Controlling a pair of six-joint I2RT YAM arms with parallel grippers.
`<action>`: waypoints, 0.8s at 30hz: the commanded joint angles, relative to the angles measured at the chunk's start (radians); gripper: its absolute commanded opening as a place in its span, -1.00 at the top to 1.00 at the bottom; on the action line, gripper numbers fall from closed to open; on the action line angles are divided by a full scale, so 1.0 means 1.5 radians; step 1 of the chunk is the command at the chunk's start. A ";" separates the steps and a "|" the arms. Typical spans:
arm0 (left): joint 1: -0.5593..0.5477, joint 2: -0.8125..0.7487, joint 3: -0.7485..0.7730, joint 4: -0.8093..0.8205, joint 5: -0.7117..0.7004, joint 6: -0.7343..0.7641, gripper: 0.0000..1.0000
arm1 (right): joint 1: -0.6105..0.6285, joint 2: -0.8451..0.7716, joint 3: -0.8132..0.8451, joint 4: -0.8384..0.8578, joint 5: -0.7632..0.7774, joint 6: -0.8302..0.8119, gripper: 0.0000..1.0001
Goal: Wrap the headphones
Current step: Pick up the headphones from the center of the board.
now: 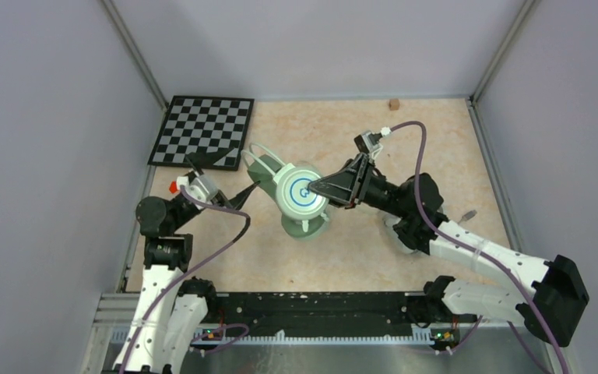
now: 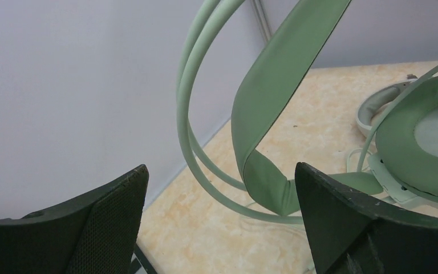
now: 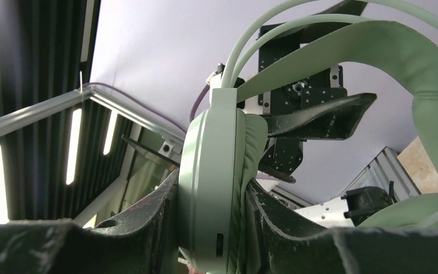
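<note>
right hand [image 1: 323, 187] clamped on ear cup [image 3: 214, 171] of mint-green headphones [image 1: 300, 191], held above worktop [image 1: 405, 140] centre. left hand [image 1: 226, 178] wide open beside headband [image 2: 274, 85], not touching. hold cup steady; left should grip headband, then wind pale cable [image 2: 399, 103] snug.

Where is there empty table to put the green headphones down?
Bare table lies at the back, between the checkerboard and the small brown block, and in front, between the green headphones and the arm bases. The middle is crowded: the right gripper holds the headphones, the left gripper open beside them.
</note>
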 commanded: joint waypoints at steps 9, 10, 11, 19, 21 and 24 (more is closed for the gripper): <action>-0.012 0.040 0.035 0.065 0.050 0.009 -0.97 | -0.004 -0.022 -0.005 0.075 -0.002 0.036 1.00; -0.017 0.041 0.033 0.065 0.042 0.009 -0.97 | -0.004 -0.019 -0.007 0.082 -0.002 0.040 1.00; -0.022 0.042 0.031 0.064 0.032 0.013 -0.97 | -0.004 -0.017 -0.010 0.089 -0.002 0.044 1.00; -0.095 0.076 0.030 0.080 -0.048 0.046 -0.87 | -0.003 -0.009 -0.023 0.103 0.001 0.057 1.00; -0.131 0.087 0.041 0.064 -0.079 0.083 -0.85 | -0.004 -0.009 -0.029 0.113 0.002 0.064 1.00; -0.160 0.099 0.051 0.033 -0.116 0.106 -0.68 | -0.004 -0.010 -0.033 0.118 0.001 0.068 1.00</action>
